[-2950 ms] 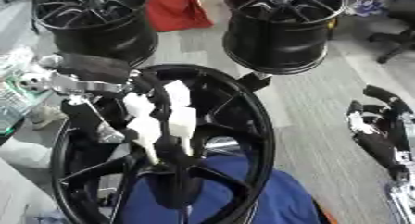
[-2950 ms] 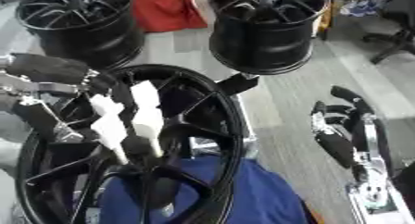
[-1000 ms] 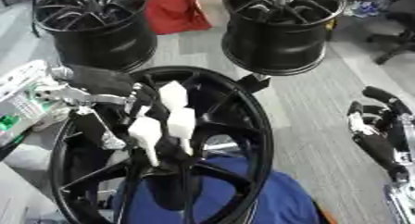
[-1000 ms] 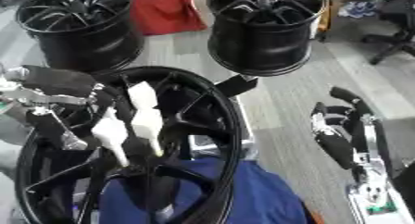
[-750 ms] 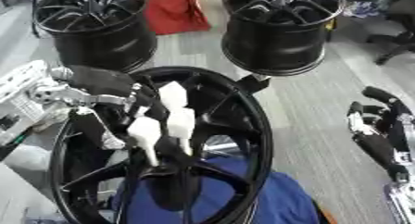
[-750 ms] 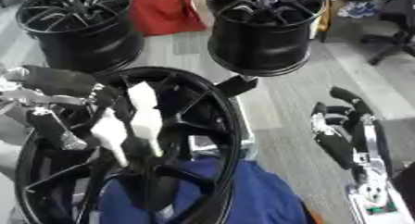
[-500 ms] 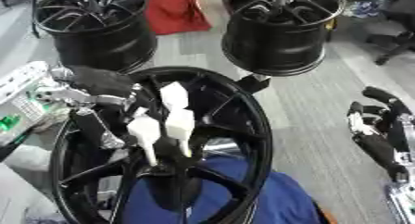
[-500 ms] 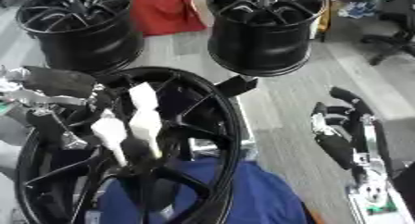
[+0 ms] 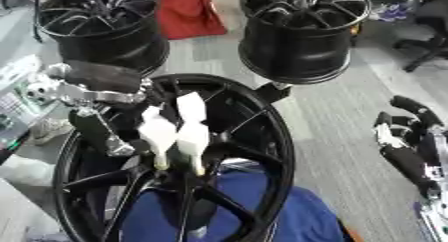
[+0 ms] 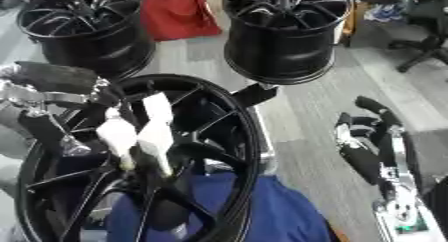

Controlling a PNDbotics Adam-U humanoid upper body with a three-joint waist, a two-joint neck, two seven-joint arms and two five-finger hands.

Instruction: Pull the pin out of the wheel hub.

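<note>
Black wheel hub (image 9: 262, 136) lies face up before me. My left hand (image 9: 171, 131) reaches through its spokes, dark fingers curled by the white pieces at the centre, presumably round the pin, which I cannot see. My right hand (image 9: 407, 151) idles open, well apart.

Your left hand (image 9: 171, 131) reaches in from the left, fingers extended downward; your right hand (image 10: 372, 141) rests idle, fingers relaxed.
</note>
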